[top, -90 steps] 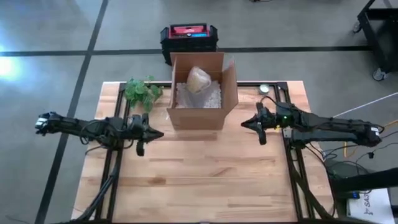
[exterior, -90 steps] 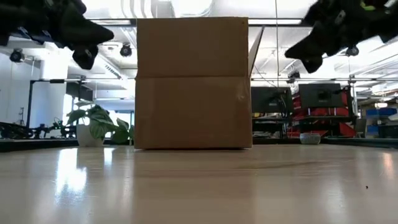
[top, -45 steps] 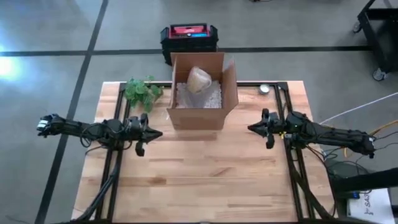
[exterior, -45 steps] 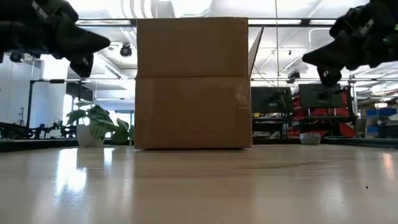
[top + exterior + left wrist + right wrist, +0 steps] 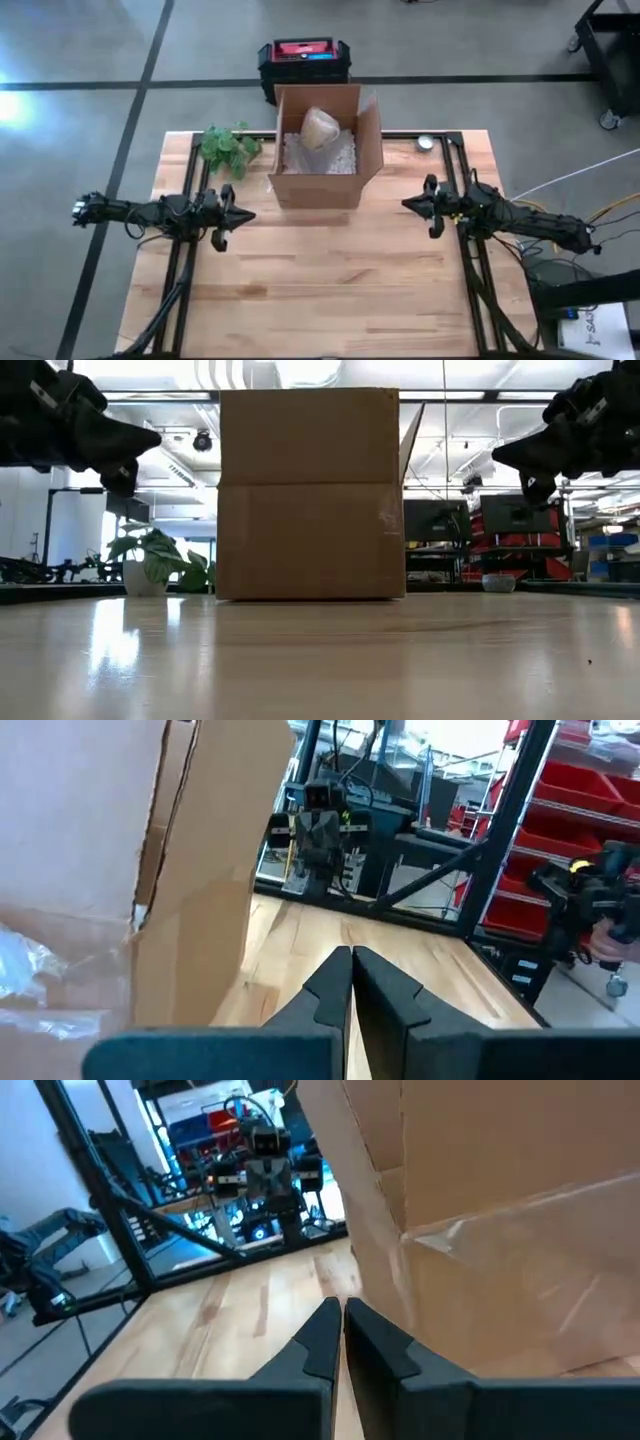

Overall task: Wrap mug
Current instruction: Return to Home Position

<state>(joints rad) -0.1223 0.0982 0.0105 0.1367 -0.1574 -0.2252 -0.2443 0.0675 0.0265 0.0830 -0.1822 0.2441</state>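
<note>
Table point(image 5: 330, 290) — wrapped mug point(image 5: 320, 128) in box point(image 5: 318, 188), well apart from left fingers point(image 5: 240, 214), right fingers point(image 5: 411, 205).

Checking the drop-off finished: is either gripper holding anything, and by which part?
Nothing. Left gripper and right gripper are shut, empty; wrapped mug sits in the cardboard box.

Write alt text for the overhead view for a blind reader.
An open cardboard box holding a bubble-wrapped mug sits far back on a wooden table. The left gripper and right gripper, both shut, flank it; a small plant stands beside the box.
</note>
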